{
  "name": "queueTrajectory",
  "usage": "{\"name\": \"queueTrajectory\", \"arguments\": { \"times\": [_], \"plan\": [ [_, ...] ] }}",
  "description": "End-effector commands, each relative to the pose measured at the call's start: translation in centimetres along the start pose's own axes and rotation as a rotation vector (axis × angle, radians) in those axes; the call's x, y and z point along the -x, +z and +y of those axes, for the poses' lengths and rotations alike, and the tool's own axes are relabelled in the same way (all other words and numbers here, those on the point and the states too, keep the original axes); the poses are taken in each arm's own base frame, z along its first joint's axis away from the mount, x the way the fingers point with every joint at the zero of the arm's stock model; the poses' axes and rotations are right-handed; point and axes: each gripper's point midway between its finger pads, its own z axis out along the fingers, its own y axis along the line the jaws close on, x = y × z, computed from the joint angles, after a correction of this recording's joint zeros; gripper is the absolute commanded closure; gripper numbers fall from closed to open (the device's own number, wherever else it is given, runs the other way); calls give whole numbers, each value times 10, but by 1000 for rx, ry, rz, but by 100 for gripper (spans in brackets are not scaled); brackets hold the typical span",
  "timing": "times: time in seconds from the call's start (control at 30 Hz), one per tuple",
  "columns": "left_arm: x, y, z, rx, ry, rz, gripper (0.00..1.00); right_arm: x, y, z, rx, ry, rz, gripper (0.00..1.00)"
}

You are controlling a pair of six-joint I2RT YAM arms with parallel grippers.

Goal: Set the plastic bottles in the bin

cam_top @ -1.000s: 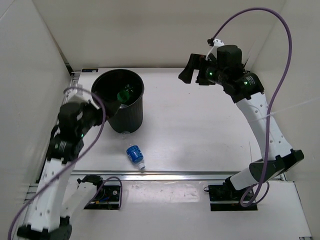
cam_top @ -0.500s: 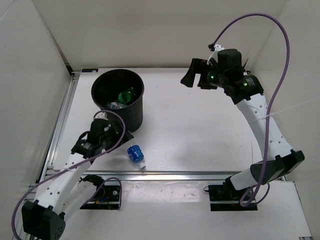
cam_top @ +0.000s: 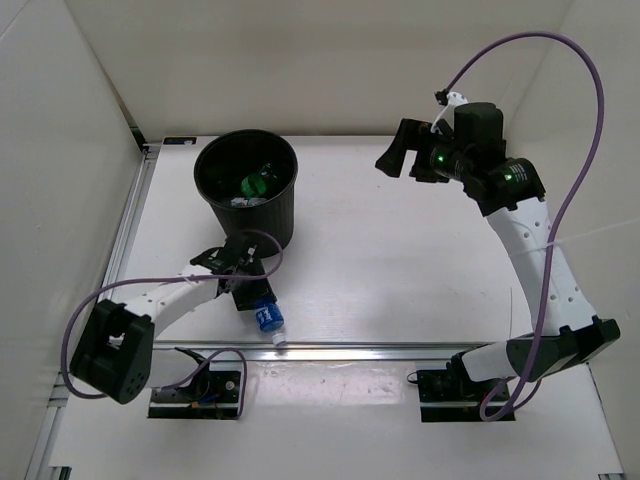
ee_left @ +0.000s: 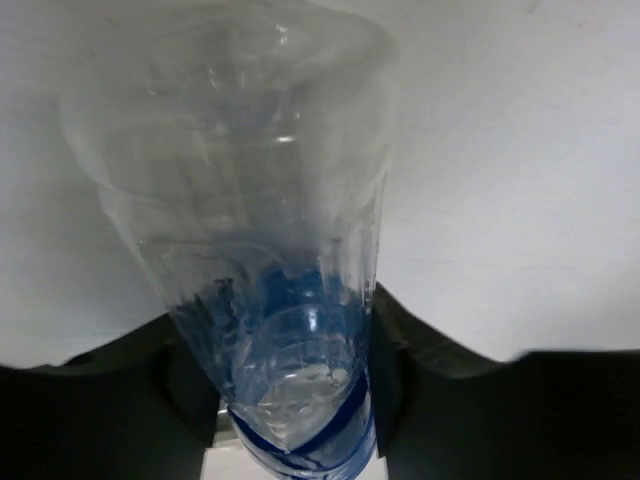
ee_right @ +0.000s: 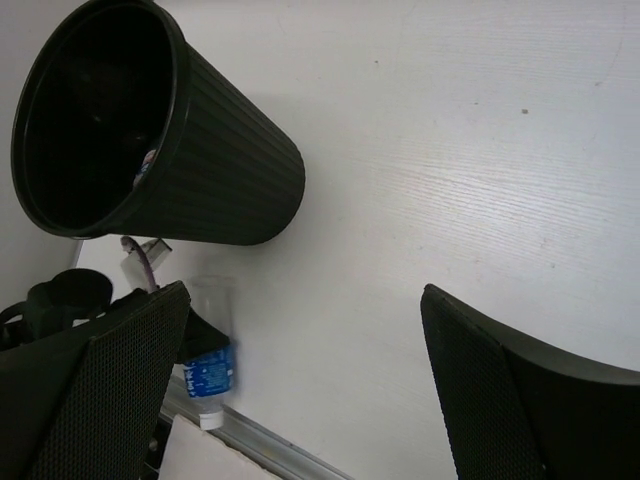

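My left gripper (cam_top: 250, 292) straddles the last bottle (cam_top: 267, 317) beside the bin (cam_top: 247, 190) for pickup, grip unclear; right gripper (ee_right: 305, 385) waits aside, spread.

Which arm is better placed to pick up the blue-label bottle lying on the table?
Left. The left gripper is at the blue-label bottle, which shows between its fingers in the wrist view. The right gripper is open, far across the table.

A white table (cam_top: 400, 270) with a faint wood grain (ee_right: 450, 150) sits inside plain white walls: a back wall (cam_top: 320, 60) and a left wall (cam_top: 50, 200). A metal rail (cam_top: 400, 351) runs along its near edge, a side rail (cam_top: 130, 230) along its left
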Motion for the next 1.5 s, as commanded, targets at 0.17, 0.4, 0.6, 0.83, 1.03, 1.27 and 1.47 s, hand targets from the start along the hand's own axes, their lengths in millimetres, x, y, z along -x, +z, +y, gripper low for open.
{"name": "queueTrajectory", "arguments": {
  "times": [0.17,0.4,0.6,0.83,1.03,1.27,1.47],
  "plan": [
    [55,-146,-49,-151,-25,-308,44,2,-15,-18,-36,6,-29,0],
    [108,-332,-92,-353,42,-685,40,-1,-14,-18,-22,23,-15,0],
    [206,-375,-151,-339,165,-1012,25,-1,-6,-16,-1,41,-6,0],
    [302,-302,-147,-55,94,-1007,0,-2,0,-8,38,71,20,0],
    [253,-343,-90,39,-119,-1115,0,-12,2,-15,73,159,104,0],
    [180,-314,-25,16,-131,-1062,0,-20,7,-30,78,249,141,0],
    [180,-306,-29,21,-91,-1039,0,-18,20,-26,124,269,175,0]
  ]
}}
